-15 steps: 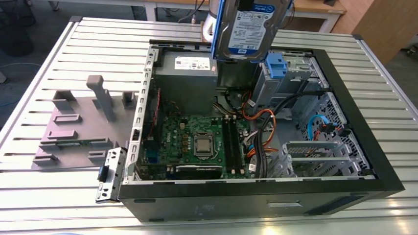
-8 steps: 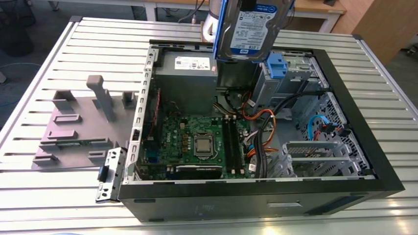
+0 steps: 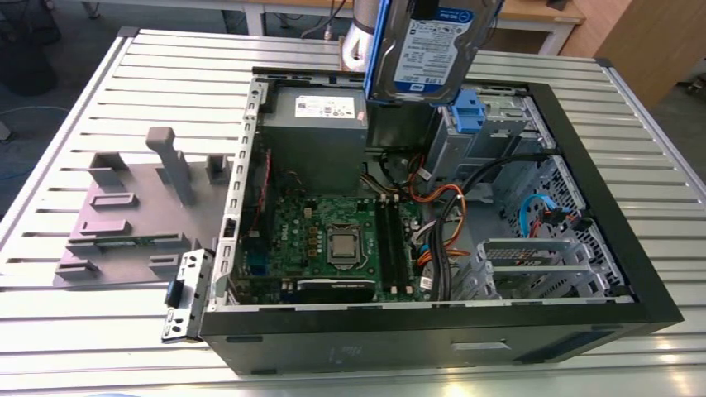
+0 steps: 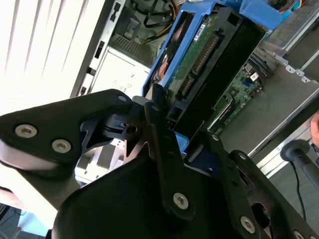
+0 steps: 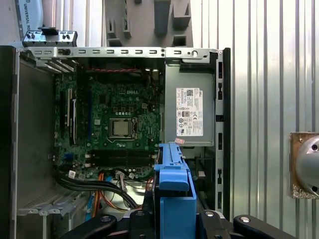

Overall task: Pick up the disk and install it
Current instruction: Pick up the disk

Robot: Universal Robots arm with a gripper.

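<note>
The disk (image 3: 432, 41) hangs upright above the far side of the open computer case (image 3: 574, 165), its white-and-blue label facing the exterior camera and a blue carrier frame (image 3: 383, 50) along its edge. In the second wrist view my gripper (image 4: 182, 132) is shut on the blue carrier, and the disk's green circuit board (image 4: 199, 55) with its connector faces the camera. In the first wrist view the blue carrier (image 5: 172, 184) sticks out from between the black fingers (image 5: 134, 219) over the case interior, near the power supply (image 5: 189, 117).
The case lies open on a slatted metal table (image 3: 132, 66). Inside are the motherboard (image 3: 342, 240), the grey power supply (image 3: 314, 124), cable bundles (image 3: 452, 207) and a metal drive cage with a blue piece (image 3: 469, 112). A grey fixture (image 3: 132, 215) stands on the exterior view's left.
</note>
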